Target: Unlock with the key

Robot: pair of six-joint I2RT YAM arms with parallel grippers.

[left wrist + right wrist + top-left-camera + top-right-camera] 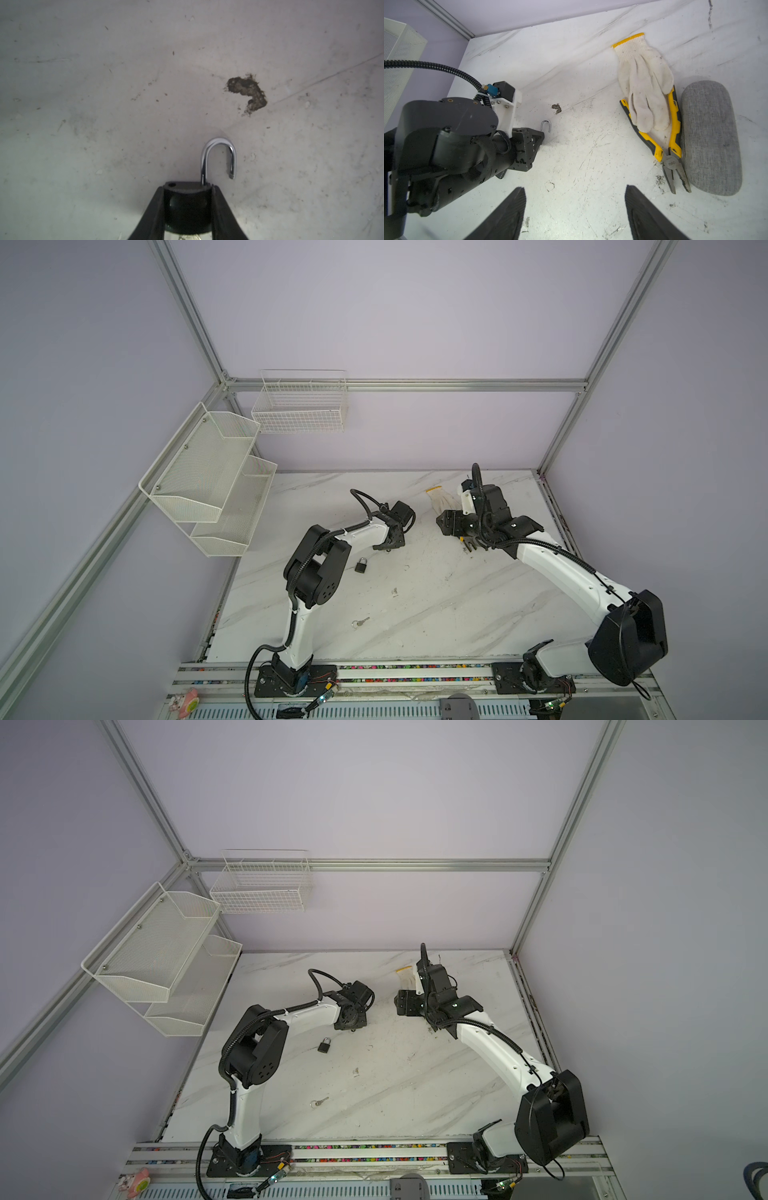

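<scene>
as the left gripper (pixel 188 188) clamps the padlock (pixel 187 207), shackle (pixel 203 160) sprung, lower it gently; right gripper (pixel 575 188) gapes empty.

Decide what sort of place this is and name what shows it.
Probably a robotics lab test cell: a left arm and right arm bolted to a rail at a marble-patterned table, an aluminium frame around it, and practice props such as pliers and a glove.

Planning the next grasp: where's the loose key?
In both top views the key lies on the table, left of centre near the front edge, in front of the loose padlock.
</scene>
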